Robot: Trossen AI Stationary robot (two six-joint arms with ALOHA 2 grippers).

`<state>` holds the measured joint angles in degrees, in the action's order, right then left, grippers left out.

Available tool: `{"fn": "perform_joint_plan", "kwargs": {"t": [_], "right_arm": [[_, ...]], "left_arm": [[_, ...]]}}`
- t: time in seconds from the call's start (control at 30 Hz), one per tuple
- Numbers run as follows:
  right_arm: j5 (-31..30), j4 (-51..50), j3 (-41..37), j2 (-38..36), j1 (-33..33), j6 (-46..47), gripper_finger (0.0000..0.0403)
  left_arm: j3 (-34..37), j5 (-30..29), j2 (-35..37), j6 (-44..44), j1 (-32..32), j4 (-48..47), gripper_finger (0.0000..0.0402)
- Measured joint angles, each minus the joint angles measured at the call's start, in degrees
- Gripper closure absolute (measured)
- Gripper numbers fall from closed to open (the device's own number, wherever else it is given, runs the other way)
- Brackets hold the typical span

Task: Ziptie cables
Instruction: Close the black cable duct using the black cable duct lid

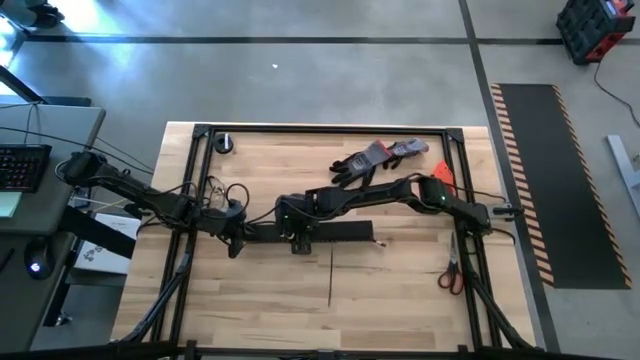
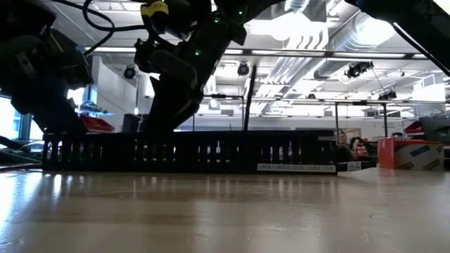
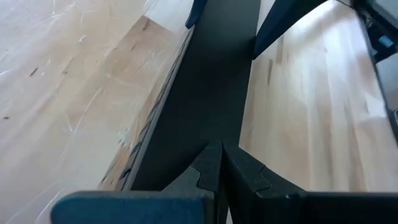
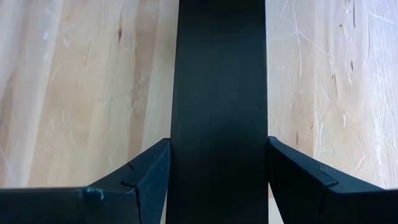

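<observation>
The task is to ziptie cables, and a thin cable and a tie show at the duct, but by my judgement the tying itself is all left to do. The left tool (image 1: 238, 243) is shut at the black duct's (image 1: 335, 232) end — the right tool (image 1: 300, 240) straddles it, fingers apart on the desk (image 1: 400, 300).

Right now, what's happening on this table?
Both arms are at the long black slotted duct lying mid-table. The right gripper straddles it, one of its fingers on each side wall. The left gripper sits with fingers shut over the duct's other end. No cables or zipties show in either grip. Gloves and scissors lie untouched on the right side of the table.
</observation>
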<state>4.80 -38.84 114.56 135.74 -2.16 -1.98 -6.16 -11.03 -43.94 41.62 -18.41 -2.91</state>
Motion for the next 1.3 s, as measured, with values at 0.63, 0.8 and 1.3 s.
{"fn": "perform_joint_plan", "kwargs": {"t": [0.63, 0.8, 1.3], "right_arm": [[0.0, 1.0, 0.0, 0.0, 0.0, 2.0, 0.019], [0.0, 1.0, 0.0, 0.0, 0.0, 2.0, 0.019], [-0.7, -0.2, 0.1, 0.9, 0.0, 3.5, 0.019]], "left_arm": [[-3.8, -2.2, -1.5, -7.4, 5.0, 4.1, 0.0401], [-3.9, 1.5, -6.3, -10.6, 7.9, 8.4, 0.0401], [-4.3, 3.7, -20.0, -12.6, 9.6, 17.0, 0.0401]]}}
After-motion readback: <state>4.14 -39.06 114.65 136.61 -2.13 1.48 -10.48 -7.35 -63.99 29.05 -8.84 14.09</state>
